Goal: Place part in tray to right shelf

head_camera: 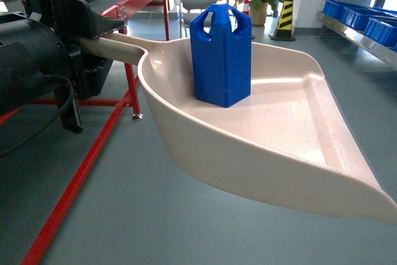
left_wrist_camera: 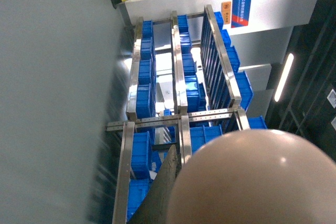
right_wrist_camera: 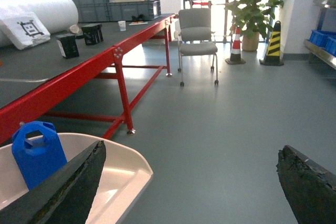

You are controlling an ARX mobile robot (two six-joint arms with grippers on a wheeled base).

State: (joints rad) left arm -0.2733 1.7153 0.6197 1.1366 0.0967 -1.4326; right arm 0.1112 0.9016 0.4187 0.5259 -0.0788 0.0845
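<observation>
The part [head_camera: 221, 54] stands upright, loose, in the tray [head_camera: 291, 122]; our left gripper [head_camera: 93, 35] clamps the handle at far left; right gripper [right_wrist_camera: 189, 182] hangs open, empty; any tilt near the right shelf [head_camera: 363, 32] could topple it.

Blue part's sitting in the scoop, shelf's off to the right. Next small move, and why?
Probably keep the beige plastic dustpan-shaped tray level and turn slowly right toward the stainless-steel shelf. The small blue hexagonal part stands upright and unsecured on the pan, the left gripper holds only the handle end, and the shelf sits at the head view's right edge. The open right gripper holds nothing.
</observation>
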